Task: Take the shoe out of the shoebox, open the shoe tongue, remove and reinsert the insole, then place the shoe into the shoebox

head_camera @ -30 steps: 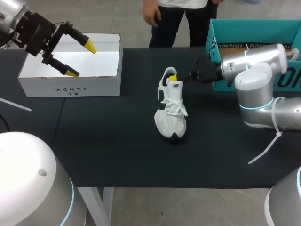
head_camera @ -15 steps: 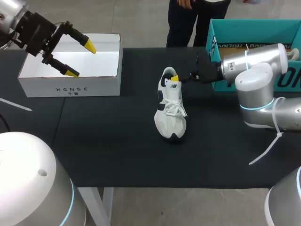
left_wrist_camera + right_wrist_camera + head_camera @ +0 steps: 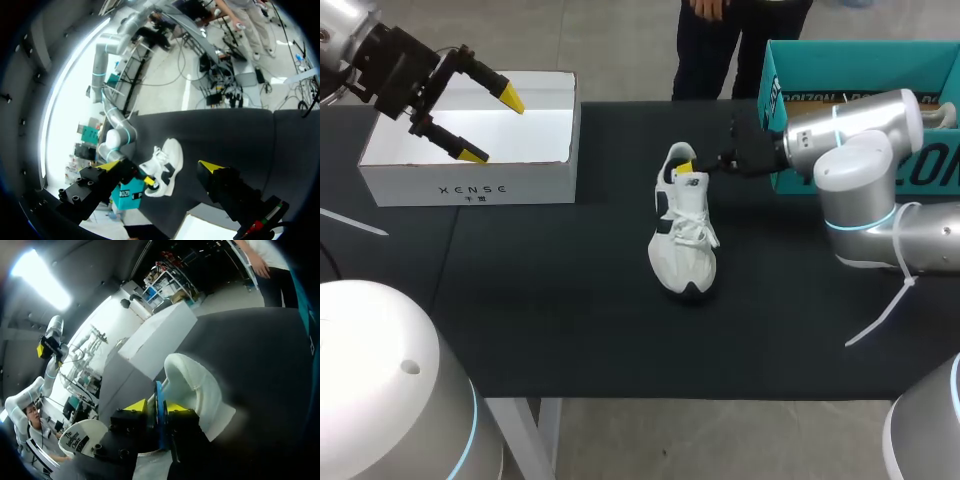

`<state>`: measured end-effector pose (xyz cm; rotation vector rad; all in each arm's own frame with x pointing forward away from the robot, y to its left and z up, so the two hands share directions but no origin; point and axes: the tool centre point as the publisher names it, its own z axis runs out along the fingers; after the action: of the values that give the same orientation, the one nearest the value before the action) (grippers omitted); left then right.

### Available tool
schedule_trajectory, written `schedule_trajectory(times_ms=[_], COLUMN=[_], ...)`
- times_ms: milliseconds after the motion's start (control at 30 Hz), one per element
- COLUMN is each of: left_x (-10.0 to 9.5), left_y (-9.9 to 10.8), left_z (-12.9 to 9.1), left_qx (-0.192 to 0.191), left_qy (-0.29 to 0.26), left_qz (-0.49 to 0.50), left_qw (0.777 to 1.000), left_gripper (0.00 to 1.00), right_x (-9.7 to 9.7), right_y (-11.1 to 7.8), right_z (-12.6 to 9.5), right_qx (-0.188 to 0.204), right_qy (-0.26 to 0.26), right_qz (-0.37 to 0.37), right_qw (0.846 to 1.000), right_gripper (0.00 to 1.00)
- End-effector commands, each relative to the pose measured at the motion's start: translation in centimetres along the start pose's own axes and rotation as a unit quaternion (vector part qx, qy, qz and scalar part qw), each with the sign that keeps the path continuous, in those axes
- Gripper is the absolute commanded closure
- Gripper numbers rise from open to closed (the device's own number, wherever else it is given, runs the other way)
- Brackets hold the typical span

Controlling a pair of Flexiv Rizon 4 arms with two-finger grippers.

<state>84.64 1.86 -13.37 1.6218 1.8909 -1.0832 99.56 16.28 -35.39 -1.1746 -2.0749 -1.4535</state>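
Shoe (image 3: pixel 684 235), white with black panels, stands upright on the black table (image 3: pixel 550 300), toe toward the robot, well apart from the white shoebox (image 3: pixel 470 185). The right gripper (image 3: pixel 688 162) is at the heel opening, its 2 fingers pinched nearly together on a thin blue-edged part of the shoe. The left gripper (image 3: pixel 490 125) hangs over the shoebox, fingers spread wide, holding nothing.

Head view: teal box (image 3: pixel 865 60) cut off at right edge. Right wrist view: shoe (image 3: pixel 196 385) heel partly hidden behind right gripper (image 3: pixel 156 406).
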Motion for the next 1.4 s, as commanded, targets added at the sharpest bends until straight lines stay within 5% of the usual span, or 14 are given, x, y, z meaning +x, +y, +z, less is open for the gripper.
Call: schedule_trajectory(times_ms=[33,500,667,733,767,833,1300,1400], left_x=[0.0,0.0,0.0,0.0,0.0,0.0,0.0,0.0], left_y=[0.0,0.0,0.0,0.0,0.0,0.0,0.0,0.0], left_z=[0.0,0.0,0.0,0.0,0.0,0.0,0.0,0.0], left_qx=[0.000,0.000,0.000,0.000,0.000,0.000,0.000,0.000], left_qy=[0.002,0.002,0.002,0.002,0.002,0.002,0.002,0.002], left_qz=[0.000,0.000,0.000,0.000,0.000,0.000,0.000,0.000], left_qw=[1.000,1.000,1.000,1.000,1.000,1.000,1.000,1.000], left_gripper=[0.00,0.00,0.00,0.00,0.00,0.00,0.00,0.00], right_x=[0.4,1.5,2.9,3.0,3.0,3.1,5.0,5.7], right_y=[0.0,1.9,3.0,3.2,3.2,3.3,4.7,4.9], right_z=[-0.9,-3.7,-3.8,-3.8,-3.8,-3.9,-4.8,-5.0], right_qx=[-0.008,-0.020,0.023,0.047,0.050,0.065,0.192,0.191], right_qy=[-0.007,-0.047,-0.074,-0.094,-0.097,-0.116,-0.229,-0.234], right_qz=[-0.002,-0.024,-0.042,-0.046,-0.046,-0.040,0.000,0.013], right_qw=[1.000,0.998,0.996,0.993,0.993,0.990,0.954,0.953], right_gripper=[0.00,0.00,0.02,0.50,0.56,1.00,1.00,1.00])
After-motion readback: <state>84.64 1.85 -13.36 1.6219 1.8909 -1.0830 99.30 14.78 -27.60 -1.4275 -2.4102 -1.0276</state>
